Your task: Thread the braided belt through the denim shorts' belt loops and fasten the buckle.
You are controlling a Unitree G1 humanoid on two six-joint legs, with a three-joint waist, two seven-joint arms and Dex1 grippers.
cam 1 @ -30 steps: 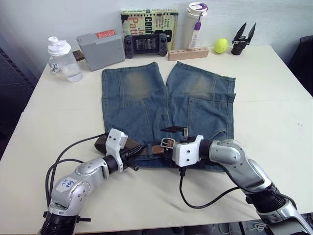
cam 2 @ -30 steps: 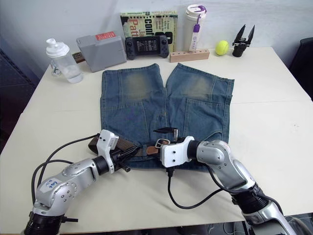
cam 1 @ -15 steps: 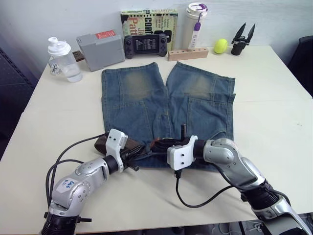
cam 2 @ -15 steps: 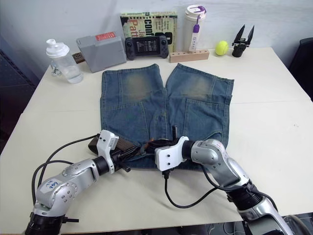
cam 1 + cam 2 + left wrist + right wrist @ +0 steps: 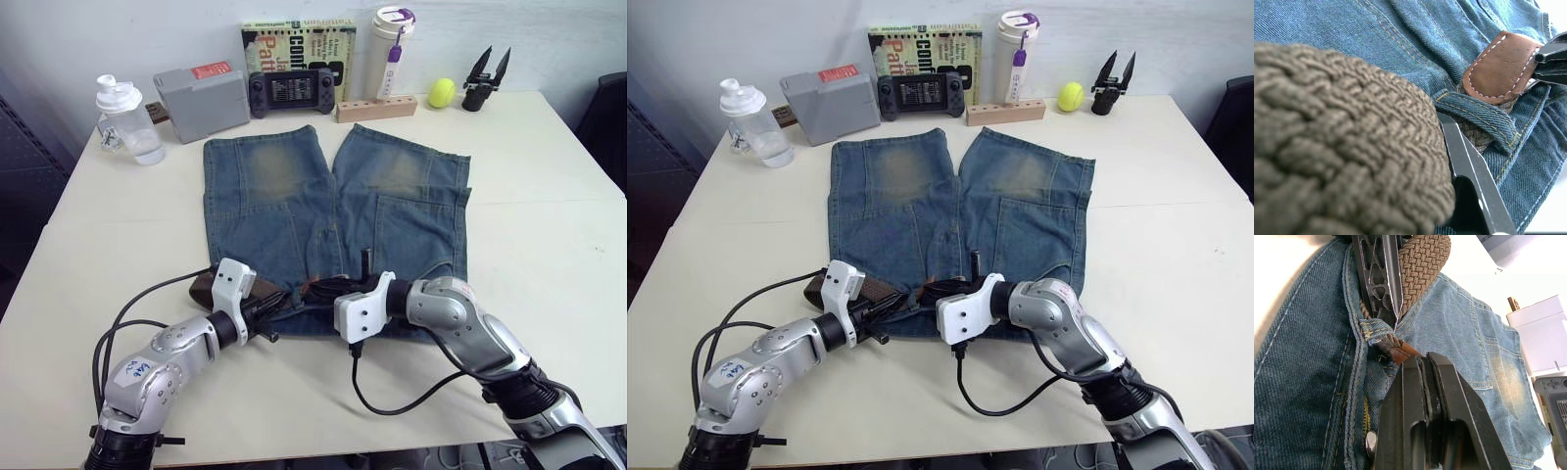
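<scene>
Lying flat on the tabletop (image 5: pixel 549 235), the shorts (image 5: pixel 333 211) have the belt (image 5: pixel 1342 147) at their waistband, right hand (image 5: pixel 1413 363) pinching its leather tip past a loop (image 5: pixel 1479 115), left hand (image 5: pixel 269 308) clamping the braid.

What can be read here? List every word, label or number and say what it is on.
"Conf": large letters on the book cover; its other print is partly hidden or too small to read.
Red label on the grey box: too small to read.
Game controller screen: too blurred to read.
</scene>
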